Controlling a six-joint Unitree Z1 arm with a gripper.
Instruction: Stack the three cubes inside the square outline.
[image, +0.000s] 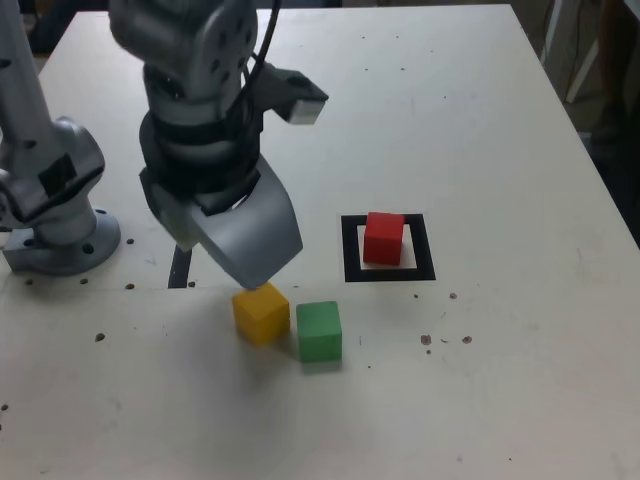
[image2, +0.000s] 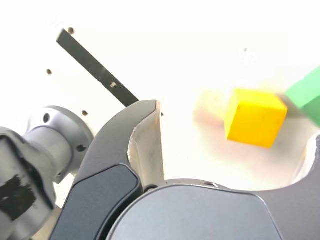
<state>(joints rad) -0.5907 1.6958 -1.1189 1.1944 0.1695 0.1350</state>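
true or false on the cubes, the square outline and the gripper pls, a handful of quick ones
1. The red cube sits inside the square outline. True.
2. The green cube is stacked on the red cube. False: it rests on the table, beside the yellow cube.
3. The gripper is open. True.
4. The gripper holds the yellow cube. False: that cube lies on the table, ungripped.
5. The outline holds two cubes. False: only the red one.

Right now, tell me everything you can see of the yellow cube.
The yellow cube is a small, matte, solid-coloured block, upright on the white table. It sits a narrow gap from the green cube, on the exterior view's left of it, outside the square outline. The open pincer hangs over it; nothing grips it.
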